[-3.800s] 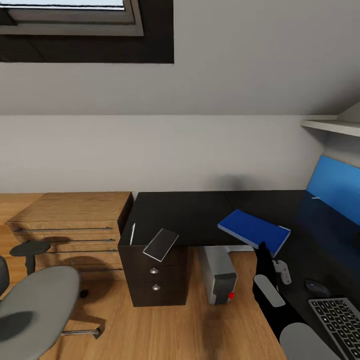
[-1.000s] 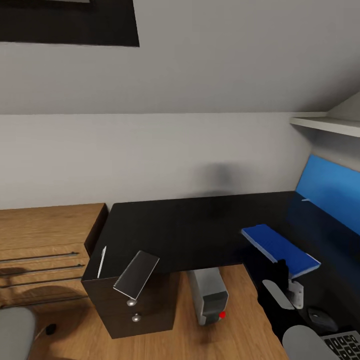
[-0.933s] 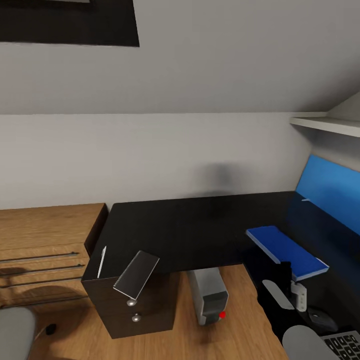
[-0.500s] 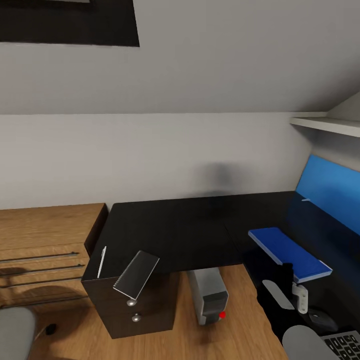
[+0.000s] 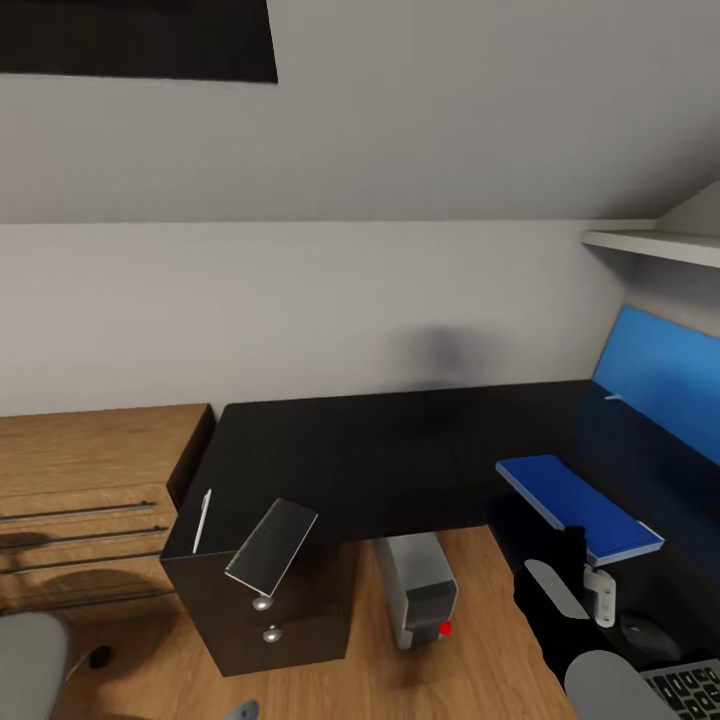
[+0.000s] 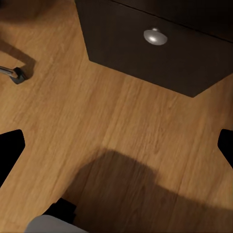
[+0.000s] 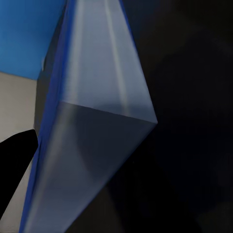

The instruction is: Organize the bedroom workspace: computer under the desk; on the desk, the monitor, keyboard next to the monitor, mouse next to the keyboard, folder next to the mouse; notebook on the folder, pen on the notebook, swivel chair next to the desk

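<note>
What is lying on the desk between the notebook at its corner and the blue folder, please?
Nothing: in the head view the stretch of black desk between the notebook and the blue folder is bare. The pen lies on the notebook's other side.

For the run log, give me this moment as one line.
blue folder held over desk | right hand at its edge | notebook, pen unstacked

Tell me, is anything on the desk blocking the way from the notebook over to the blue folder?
Nothing visible is. Between the notebook and the folder the desk top looks bare; the pen lies on the notebook's other side.
</note>
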Available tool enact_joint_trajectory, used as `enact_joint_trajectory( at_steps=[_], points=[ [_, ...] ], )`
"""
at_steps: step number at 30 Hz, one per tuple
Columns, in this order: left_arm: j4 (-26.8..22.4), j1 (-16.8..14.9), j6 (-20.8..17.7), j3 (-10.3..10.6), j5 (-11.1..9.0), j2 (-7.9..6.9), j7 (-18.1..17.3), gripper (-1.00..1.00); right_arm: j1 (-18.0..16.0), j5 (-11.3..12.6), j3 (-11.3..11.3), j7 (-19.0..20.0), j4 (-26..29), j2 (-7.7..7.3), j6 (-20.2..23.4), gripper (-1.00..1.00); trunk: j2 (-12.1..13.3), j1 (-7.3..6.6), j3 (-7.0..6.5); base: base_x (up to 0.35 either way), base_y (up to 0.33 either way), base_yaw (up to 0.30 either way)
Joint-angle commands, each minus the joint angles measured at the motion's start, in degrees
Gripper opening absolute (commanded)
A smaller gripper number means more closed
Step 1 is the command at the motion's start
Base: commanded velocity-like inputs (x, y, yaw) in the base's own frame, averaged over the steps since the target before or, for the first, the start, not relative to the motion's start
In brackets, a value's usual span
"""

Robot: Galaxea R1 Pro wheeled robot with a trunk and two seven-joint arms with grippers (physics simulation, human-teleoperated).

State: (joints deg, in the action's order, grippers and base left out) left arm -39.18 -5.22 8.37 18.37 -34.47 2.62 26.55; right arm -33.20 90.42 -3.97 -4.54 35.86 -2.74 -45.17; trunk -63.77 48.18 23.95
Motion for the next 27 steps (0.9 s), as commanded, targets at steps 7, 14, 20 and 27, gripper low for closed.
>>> enact_joint_trajectory(
  at_steps=[7, 14, 20, 27],
  points=[
    [-0.02, -0.05, 0.58, 0.43, -0.52, 0.01, 0.26, 1.0, -0.02, -0.25, 0.18, -0.53, 0.05, 0.02, -0.01, -1.0, -2.86, 1.55, 1.32, 0.0, 0.0, 0.0],
    [-0.02, -0.05, 0.59, 0.44, -0.52, 0.01, 0.26, 1.0, -0.02, -0.26, 0.19, -0.68, 0.0, 0.02, 0.08, -1.0, -5.67, 3.08, 2.58, 0.0, 0.0, 0.0],
    [0.0, -0.05, 0.59, 0.44, -0.52, 0.01, 0.28, 1.0, -0.02, -0.31, 0.11, -3.46, 0.0, -0.08, 0.33, -1.0, -8.08, 4.4, 3.66, 0.0, 0.0, 0.0],
    [0.05, -0.05, 0.59, 0.44, -0.52, 0.01, 0.27, 1.0, -0.02, -0.28, 0.0, -4.52, 0.07, -0.15, 1.43, -1.0, -10.88, 5.94, 4.91, 0.0, 0.0, 0.0]
  ],
)
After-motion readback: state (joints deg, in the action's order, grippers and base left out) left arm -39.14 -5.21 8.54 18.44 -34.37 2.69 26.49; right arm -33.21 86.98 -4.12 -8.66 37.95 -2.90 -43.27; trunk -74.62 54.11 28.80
